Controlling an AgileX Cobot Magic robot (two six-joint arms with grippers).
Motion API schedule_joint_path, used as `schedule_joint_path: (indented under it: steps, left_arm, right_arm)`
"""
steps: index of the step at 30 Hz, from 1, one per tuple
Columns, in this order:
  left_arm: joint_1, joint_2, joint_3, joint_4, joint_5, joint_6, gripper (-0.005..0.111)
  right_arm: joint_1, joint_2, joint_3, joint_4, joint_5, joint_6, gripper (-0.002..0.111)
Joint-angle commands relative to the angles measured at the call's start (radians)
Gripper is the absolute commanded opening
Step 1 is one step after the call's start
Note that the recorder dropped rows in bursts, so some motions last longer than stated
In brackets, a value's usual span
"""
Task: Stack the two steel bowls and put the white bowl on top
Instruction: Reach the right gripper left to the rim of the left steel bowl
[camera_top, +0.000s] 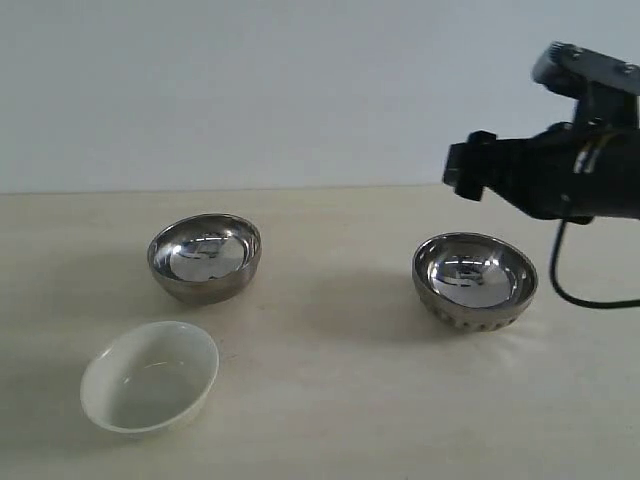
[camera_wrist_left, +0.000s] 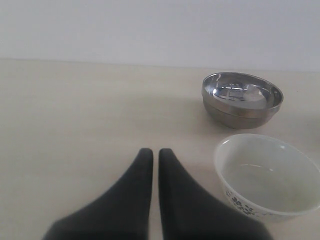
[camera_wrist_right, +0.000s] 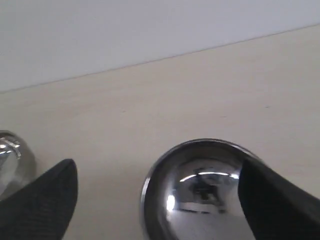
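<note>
Two steel bowls stand apart on the table: a smooth one (camera_top: 205, 257) at the left and a ribbed one (camera_top: 475, 280) at the right. The white bowl (camera_top: 150, 377) sits in front of the smooth one, close to it. My right arm (camera_top: 560, 170) hangs above and to the right of the ribbed bowl. In the right wrist view my right gripper (camera_wrist_right: 157, 167) is open wide, with the ribbed bowl (camera_wrist_right: 200, 190) below it and one finger (camera_wrist_right: 275, 200) over its rim. My left gripper (camera_wrist_left: 151, 155) is shut and empty, beside the white bowl (camera_wrist_left: 267, 175), with the smooth bowl (camera_wrist_left: 242, 99) beyond.
The beige table (camera_top: 330, 420) runs back to a pale wall. A black cable (camera_top: 560, 285) hangs from the right arm beside the ribbed bowl. The smooth bowl's edge (camera_wrist_right: 12, 160) shows at the side of the right wrist view.
</note>
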Motion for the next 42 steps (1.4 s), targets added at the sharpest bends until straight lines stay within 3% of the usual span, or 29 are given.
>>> schedule_joint_path:
  steps: [1, 8, 13, 19, 30, 39, 42]
  left_arm:
    - [-0.005, -0.003, 0.003, 0.000, -0.008, -0.005, 0.004]
    - [-0.005, -0.003, 0.003, 0.000, -0.008, -0.005, 0.004]
    - [-0.005, -0.003, 0.003, 0.000, -0.008, -0.005, 0.004]
    - [-0.005, -0.003, 0.003, 0.000, -0.008, -0.005, 0.004]
    - [-0.005, -0.003, 0.003, 0.000, -0.008, -0.005, 0.004]
    - [-0.005, -0.003, 0.003, 0.000, -0.008, -0.005, 0.004]
    - [-0.005, -0.003, 0.003, 0.000, -0.008, -0.005, 0.004]
  right_arm:
    - [0.113, 0.116, -0.136, 0.002, 0.091, 0.021, 0.078]
    - [0.322, 0.392, -0.399, 0.006, 0.122, 0.060, 0.078]
    - [0.383, 0.575, -0.578, 0.010, 0.139, 0.100, 0.078]
    - [0.396, 0.699, -0.675, 0.010, 0.137, 0.162, 0.078]
    - [0.396, 0.768, -0.681, 0.010, -0.030, 0.267, 0.078]
    - [0.396, 0.830, -0.688, 0.010, -0.037, 0.302, 0.078]
    - [0.396, 0.830, -0.688, 0.010, -0.048, 0.306, 0.072]
